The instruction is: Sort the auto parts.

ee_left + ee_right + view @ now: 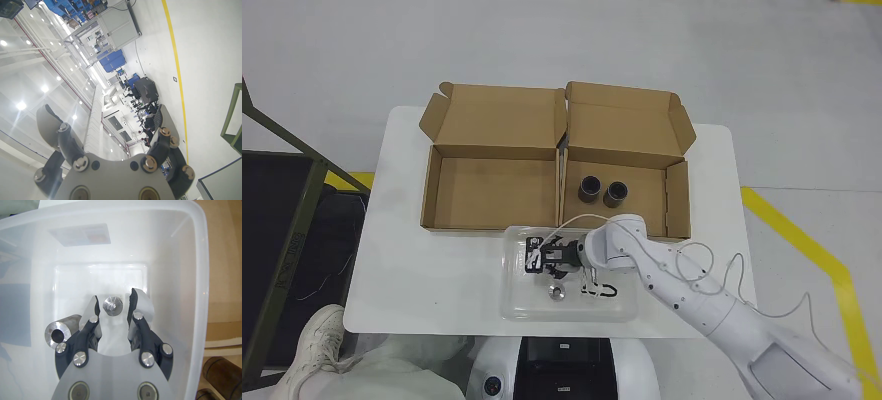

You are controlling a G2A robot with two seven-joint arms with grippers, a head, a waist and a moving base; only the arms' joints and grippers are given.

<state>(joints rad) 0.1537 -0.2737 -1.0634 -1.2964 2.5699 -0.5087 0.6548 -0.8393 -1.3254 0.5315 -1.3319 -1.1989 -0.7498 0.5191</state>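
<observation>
My finger pads are black and rough, with tiny ridges, on dull grey metal. The tub is smooth, milky plastic with a soft shine. The small round part and the hollow part are shiny bare metal. The left box and the right box are matt brown cardboard. The 2 dark tubes look dull.

Walls of the tub hem in the right pincer, a hollow metal cylinder just beside it
</observation>
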